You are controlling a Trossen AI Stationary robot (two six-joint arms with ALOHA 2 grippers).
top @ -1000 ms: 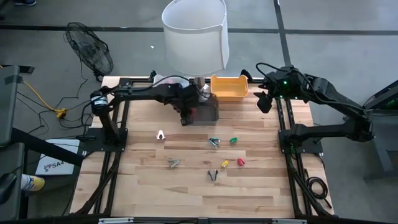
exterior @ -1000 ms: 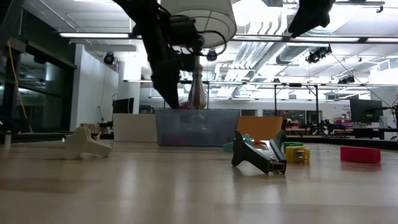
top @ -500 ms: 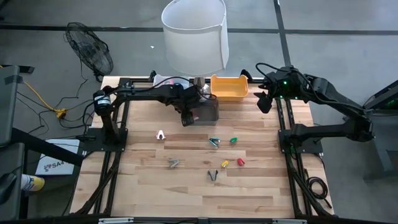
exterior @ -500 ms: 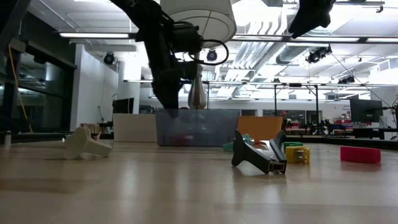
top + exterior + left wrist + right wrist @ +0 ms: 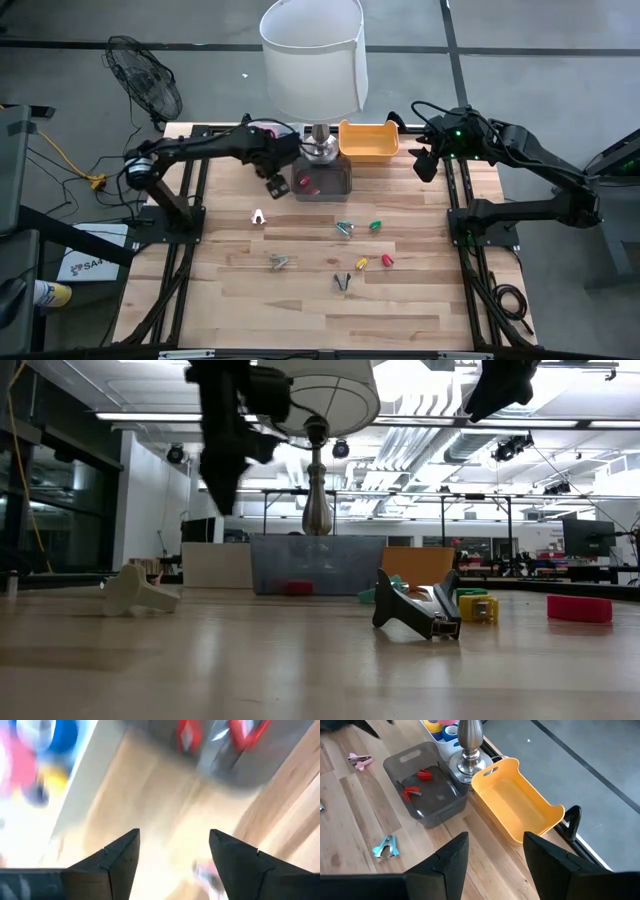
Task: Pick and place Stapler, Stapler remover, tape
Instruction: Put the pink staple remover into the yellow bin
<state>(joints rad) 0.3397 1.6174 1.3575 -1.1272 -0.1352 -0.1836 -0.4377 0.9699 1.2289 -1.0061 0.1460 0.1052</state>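
While its fingers stand apart with nothing between them, the left gripper [image 5: 275, 181] hangs just beside the grey bin [image 5: 343, 183], on its left side; a release into the bin is my reading, since two red removers [image 5: 417, 783] lie on the bin floor, apart from each other. Beyond the bin sits the empty yellow bin [image 5: 520, 805], and near the lamp base a white tray holds tape rolls [image 5: 442, 726], presumably sorted by kind. Farther out on the table lie loose pieces awaiting pickup: a pink remover [image 5: 258, 216] nearest the gripper, a teal one [image 5: 344, 229], a green block [image 5: 375, 226], then a grey remover [image 5: 279, 263], a dark stapler [image 5: 343, 282], and yellow [image 5: 362, 264] and red [image 5: 386, 260] blocks. Over the far table edge the right gripper [image 5: 424, 163] waits, parted and empty, clear of the working arm.
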